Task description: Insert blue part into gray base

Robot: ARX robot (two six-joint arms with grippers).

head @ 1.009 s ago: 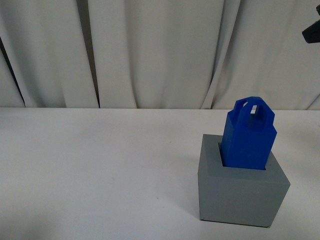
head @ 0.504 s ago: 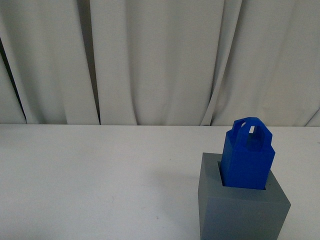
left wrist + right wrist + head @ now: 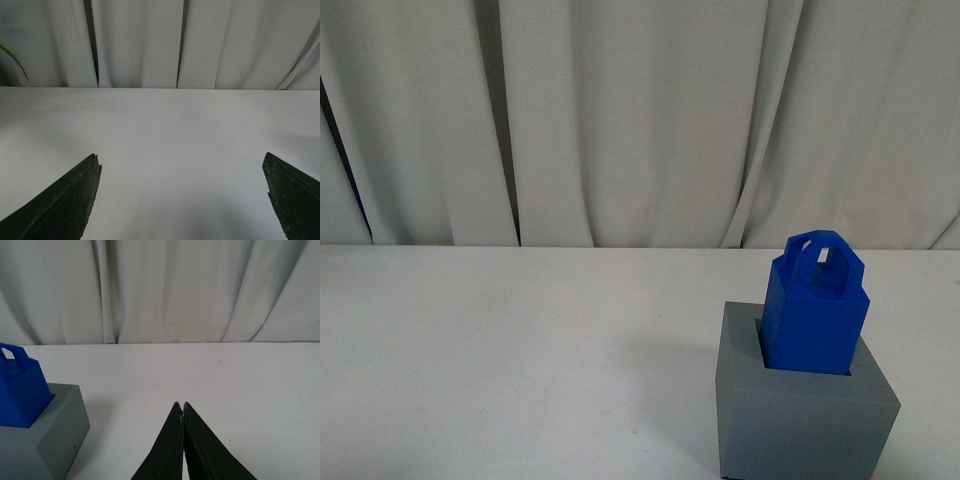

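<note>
Right claw gone from front view's upper corner since a second ago. Gray base (image 3: 805, 415) nearest on table (image 3: 520, 350), blue part (image 3: 815, 310) seated inside, apparently inserted. Right claw (image 3: 182, 407) closed empty; left claw (image 3: 182, 172) wide, empty

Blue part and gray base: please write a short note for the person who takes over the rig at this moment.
Left claw: open, empty, over bare table; neither job piece shows in its view.
Right claw: shut, holding nothing, apart from the pieces, which lie to its side.
Blue part: its lower end stands in the recess of the gray base; its upper body and loop handle stick out above, leaning slightly.
Gray base: on the table, at the robot's right front.
Done: the part is in the recess and released.
Left: perhaps check that it sits fully down; the depth cannot be judged from these views.
</note>
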